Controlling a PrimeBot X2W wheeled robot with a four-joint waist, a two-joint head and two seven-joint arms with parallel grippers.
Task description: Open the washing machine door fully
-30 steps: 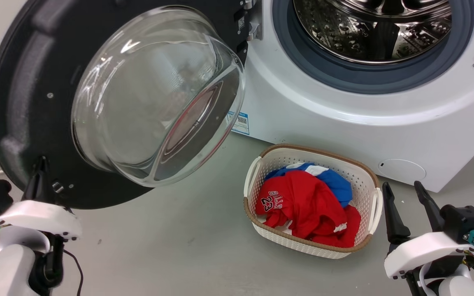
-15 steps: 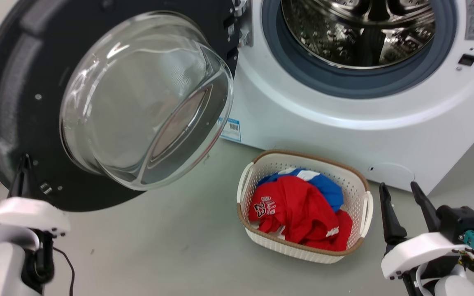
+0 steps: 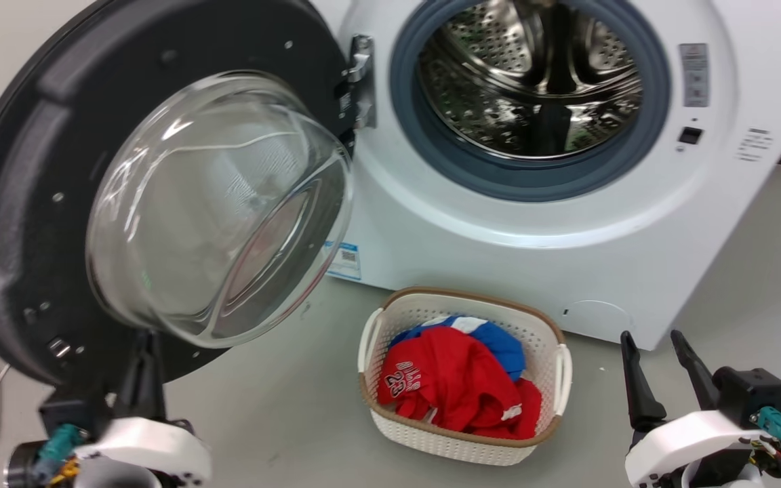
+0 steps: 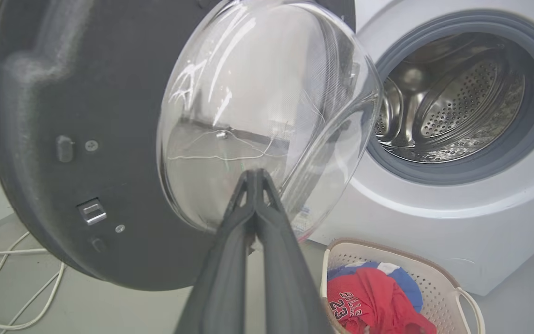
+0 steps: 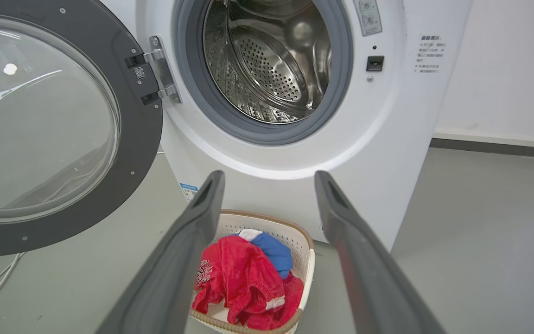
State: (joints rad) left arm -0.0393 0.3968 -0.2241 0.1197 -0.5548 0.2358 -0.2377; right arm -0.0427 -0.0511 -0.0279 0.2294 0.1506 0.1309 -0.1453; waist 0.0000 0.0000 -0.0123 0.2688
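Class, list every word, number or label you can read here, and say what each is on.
"23": on the red jersey in the laundry basket; the word above it is creased.
Blue sticker, low on the washing machine: too small.
Grey label and small print beside the drum: too small.

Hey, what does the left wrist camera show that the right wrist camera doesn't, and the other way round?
Left wrist: the left gripper shut, and the latch on the door. Right wrist: the right gripper open, the hinge and the lock slot. Both: the open door, drum, laundry basket and white cable.
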